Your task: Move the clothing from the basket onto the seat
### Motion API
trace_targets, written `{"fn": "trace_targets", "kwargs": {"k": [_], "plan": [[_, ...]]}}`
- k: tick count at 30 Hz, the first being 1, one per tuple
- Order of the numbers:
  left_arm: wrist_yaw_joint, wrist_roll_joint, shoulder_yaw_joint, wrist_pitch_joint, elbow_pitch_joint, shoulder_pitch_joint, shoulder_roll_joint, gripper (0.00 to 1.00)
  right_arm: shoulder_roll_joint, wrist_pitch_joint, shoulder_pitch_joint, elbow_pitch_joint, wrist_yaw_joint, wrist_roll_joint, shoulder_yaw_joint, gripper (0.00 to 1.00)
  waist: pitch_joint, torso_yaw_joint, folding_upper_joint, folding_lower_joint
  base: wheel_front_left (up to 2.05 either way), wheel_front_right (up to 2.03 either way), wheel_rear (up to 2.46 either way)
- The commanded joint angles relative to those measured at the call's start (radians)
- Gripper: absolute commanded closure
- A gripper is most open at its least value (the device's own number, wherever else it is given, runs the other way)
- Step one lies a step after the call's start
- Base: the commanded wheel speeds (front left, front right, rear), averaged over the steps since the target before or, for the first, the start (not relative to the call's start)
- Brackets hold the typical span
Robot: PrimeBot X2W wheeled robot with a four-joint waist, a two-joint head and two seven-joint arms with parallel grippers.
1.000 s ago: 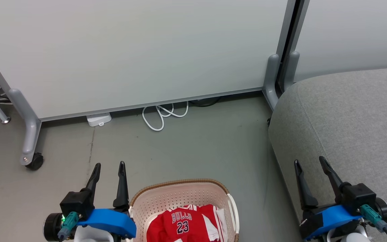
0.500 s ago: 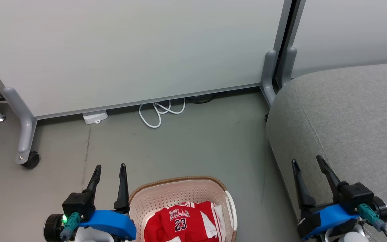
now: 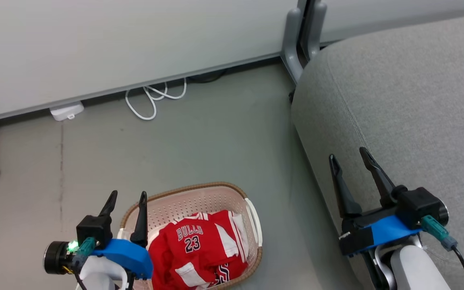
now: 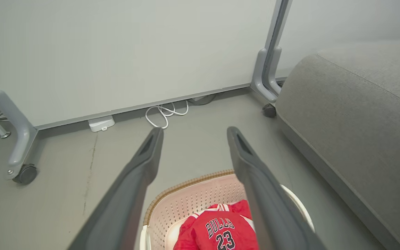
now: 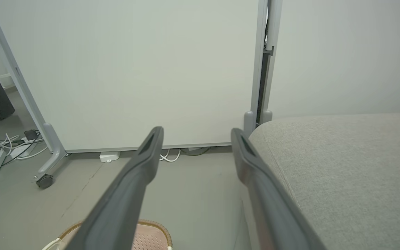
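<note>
Two grippers show in the head view, each with its dark fingers spread apart and nothing between them. The left gripper (image 3: pixel 129 193) hangs at the left edge of the laundry basket (image 3: pixel 183 201), its inner finger crossing the brown rim in that view. The right gripper (image 3: pixel 346 153) hangs over the rounded near edge of the light-grey seat (image 3: pixel 409 100). The red clothing (image 3: pixel 199 245) lies crumpled inside the basket, a jersey on top with "BULLS 23" facing up and white stripe trim showing. The basket stands on the grey floor (image 3: pixel 216 137), to the left of the seat and apart from it. Beyond it, a white cable (image 3: pixel 151 98) lies looped at the foot of a pale partition panel (image 3: pixel 115 40), with a small white box (image 3: pixel 67 110) beside it.
</note>
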Motion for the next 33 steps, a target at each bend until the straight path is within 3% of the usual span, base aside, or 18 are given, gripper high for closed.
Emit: {"fn": "trace_targets", "kwargs": {"k": [1, 17, 26, 33], "plan": [[-0.008, 0.013, -0.014, -0.003, 0.033, -0.047, 0.016, 0.0, -0.003, -0.003, -0.034, -0.015, 0.0, 0.019, 0.009, 0.0, 0.082, -0.061, 0.0, 0.0, 0.0, 0.0, 0.0], [-0.033, 0.065, -0.169, 0.07, 0.253, -0.293, 0.153, 0.0, -0.002, -0.003, -0.174, -0.105, 0.0, 0.108, 0.101, 0.0, 0.392, -0.203, 0.0, 0.0, 0.0, 0.0, 0.0], [-0.032, -0.011, -0.357, 0.205, 0.308, -0.427, 0.268, 0.0, -0.002, -0.003, -0.245, -0.151, 0.0, 0.152, 0.133, 0.0, 0.555, -0.253, 0.0, 0.0, 0.0, 0.0, 0.0], [-0.032, -0.077, -0.448, 0.297, 0.307, -0.512, 0.354, 0.0, -0.002, -0.003, -0.288, -0.173, 0.0, 0.19, 0.157, 0.0, 0.652, -0.275, 0.0, 0.0, 0.0, 0.0, 0.0]]}}
